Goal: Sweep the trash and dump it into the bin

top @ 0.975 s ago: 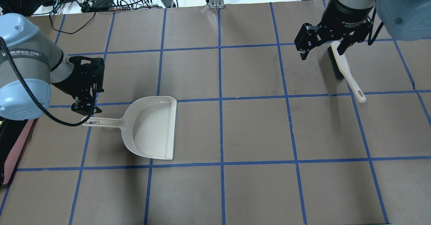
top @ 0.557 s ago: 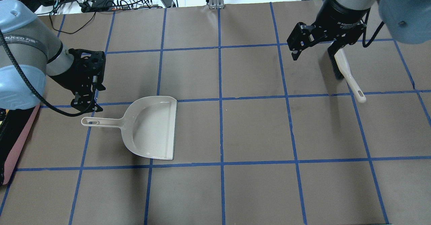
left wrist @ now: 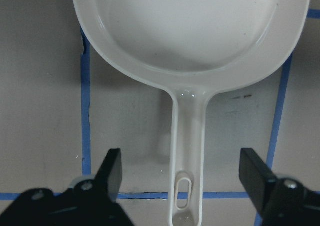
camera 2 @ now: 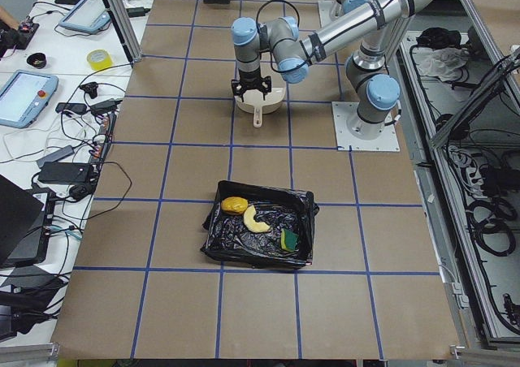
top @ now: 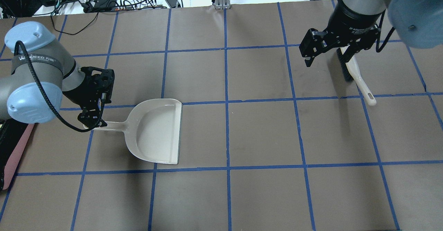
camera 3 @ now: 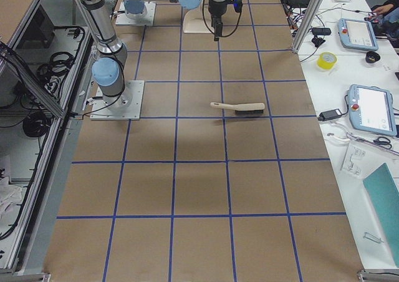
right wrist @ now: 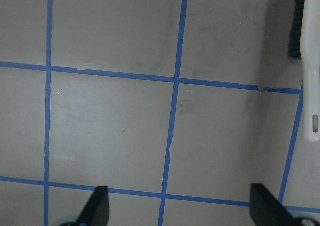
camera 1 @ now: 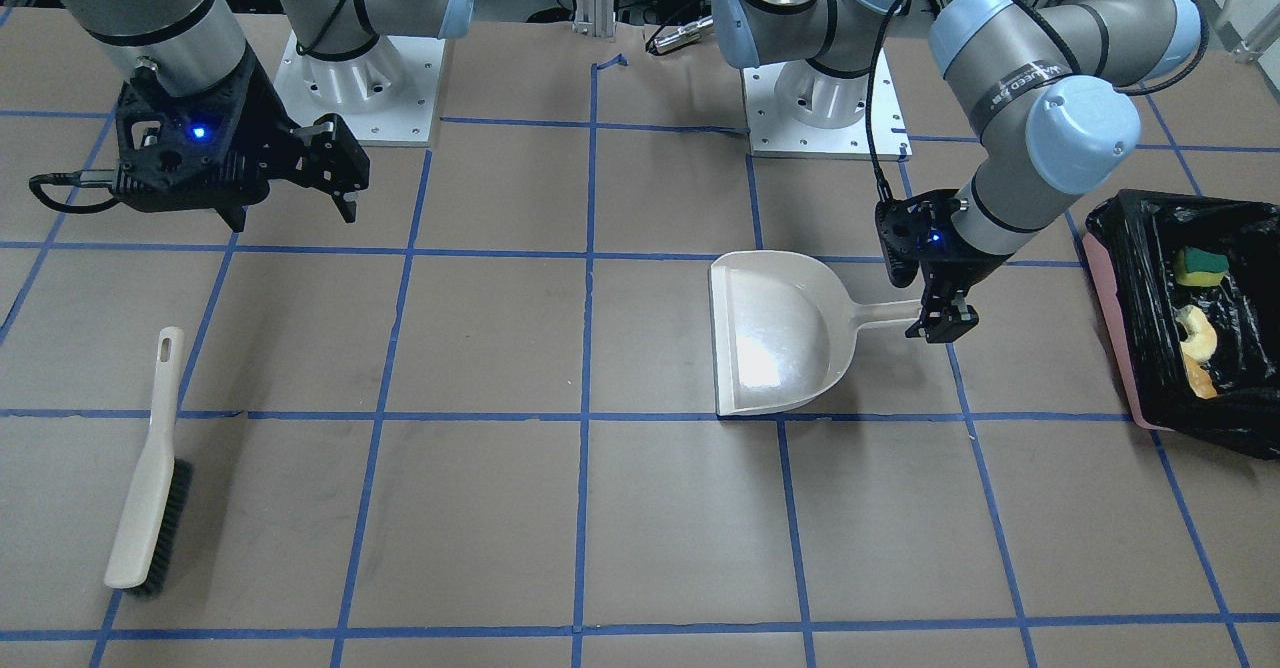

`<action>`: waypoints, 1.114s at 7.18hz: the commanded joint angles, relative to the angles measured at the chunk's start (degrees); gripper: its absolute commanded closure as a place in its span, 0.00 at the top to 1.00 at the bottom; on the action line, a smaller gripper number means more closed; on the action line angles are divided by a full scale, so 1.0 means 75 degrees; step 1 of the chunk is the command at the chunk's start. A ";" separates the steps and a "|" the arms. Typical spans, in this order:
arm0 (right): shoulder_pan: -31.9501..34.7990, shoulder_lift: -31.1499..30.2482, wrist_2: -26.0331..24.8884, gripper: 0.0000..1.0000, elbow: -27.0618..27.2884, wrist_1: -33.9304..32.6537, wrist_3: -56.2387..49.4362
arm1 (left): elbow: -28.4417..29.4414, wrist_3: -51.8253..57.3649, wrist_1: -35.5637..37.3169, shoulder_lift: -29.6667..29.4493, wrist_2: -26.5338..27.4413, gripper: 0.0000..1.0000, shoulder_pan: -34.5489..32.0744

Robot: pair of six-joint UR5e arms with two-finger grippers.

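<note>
The trash lies inside the bin (camera 1: 1113,328), pink with a black bag: sponge block (camera 1: 1200,266), croissant (camera 1: 1194,332) and yellow-brown lump (camera 1: 1200,378). They also show in the exterior left view: lump (camera 2: 234,205), croissant (camera 2: 256,219), sponge (camera 2: 289,239). The cream dustpan (top: 155,130) lies empty on the table. My left gripper (top: 91,118) is open, its fingers well above the handle end (left wrist: 184,186), not touching it. My right gripper (top: 327,54) is open and empty, above the table beside the brush (top: 356,73).
The brush (camera 1: 150,488) lies flat, bristles down on one side, at the far right of the table. The bin's pink edge (top: 15,151) shows at the overhead view's left border. Cables and devices lie beyond the table's far edge.
My left gripper has moved only slightly, staying above the end of the dustpan handle. My right gripper has shifted slightly.
</note>
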 commanded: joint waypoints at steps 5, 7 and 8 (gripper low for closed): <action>0.0000 -0.0037 -0.0154 1.00 0.0008 0.0085 0.0001 | -0.0700 0.0053 0.0931 -0.0361 0.0359 1.00 0.0377; 0.0000 -0.0037 -0.0166 1.00 0.0008 0.0073 -0.0080 | -0.0712 0.0180 0.1071 -0.0443 0.0312 0.64 0.0388; 0.0000 -0.0026 -0.0154 1.00 0.0019 0.0061 -0.0081 | -0.0712 0.0240 0.1083 -0.0466 0.0347 0.48 0.0377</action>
